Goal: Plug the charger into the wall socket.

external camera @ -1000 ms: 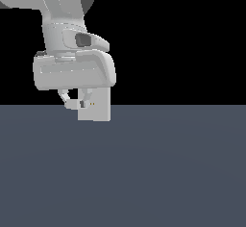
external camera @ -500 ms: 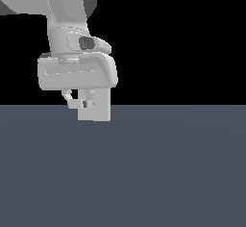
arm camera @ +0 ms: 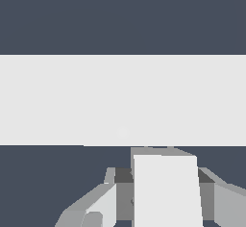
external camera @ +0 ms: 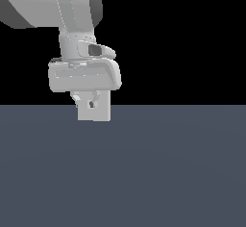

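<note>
Wrist view: we see gripper [arm camera: 161, 199] clamped on charger [arm camera: 166, 192], its front end touching wall socket [arm camera: 120, 98], upright on floor [external camera: 144, 173].

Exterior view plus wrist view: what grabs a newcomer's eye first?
The bulky pale arm ending in the gripper, hanging against black just above the grey floor, in front of the upright wall socket. In the wrist view, the socket's broad white band spans the frame, with the charger between the fingers right before it.

A flat, dark slate-grey floor [external camera: 168, 173] fills the lower half of the exterior view. Above it the backdrop [external camera: 182, 38] is plain black. The light is even.
</note>
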Tool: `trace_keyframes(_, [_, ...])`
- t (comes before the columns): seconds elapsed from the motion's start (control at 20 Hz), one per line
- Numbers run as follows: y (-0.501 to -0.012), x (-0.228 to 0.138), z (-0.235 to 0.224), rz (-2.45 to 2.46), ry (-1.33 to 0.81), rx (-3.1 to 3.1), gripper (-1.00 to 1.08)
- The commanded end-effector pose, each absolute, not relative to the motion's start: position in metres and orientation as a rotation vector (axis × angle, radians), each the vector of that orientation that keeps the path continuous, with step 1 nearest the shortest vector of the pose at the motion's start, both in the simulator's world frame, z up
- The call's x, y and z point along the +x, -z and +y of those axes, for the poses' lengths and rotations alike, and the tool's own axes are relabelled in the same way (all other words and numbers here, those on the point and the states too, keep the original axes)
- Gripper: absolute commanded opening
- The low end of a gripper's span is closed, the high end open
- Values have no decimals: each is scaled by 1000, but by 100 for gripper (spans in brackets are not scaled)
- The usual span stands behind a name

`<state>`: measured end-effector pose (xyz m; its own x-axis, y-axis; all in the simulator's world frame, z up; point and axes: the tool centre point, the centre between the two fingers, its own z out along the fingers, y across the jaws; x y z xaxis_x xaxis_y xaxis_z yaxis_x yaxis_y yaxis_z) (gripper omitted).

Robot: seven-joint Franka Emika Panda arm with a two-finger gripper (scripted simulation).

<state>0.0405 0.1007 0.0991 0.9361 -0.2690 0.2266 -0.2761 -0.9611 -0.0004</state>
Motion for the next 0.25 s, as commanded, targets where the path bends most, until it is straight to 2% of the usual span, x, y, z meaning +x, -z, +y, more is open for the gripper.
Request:
trace_keyframes(0.0, [-100,46,98,-433,-354,3060,-100])
trace_keyframes(0.2, [-100,48,98,-433,-355,3059,-100])
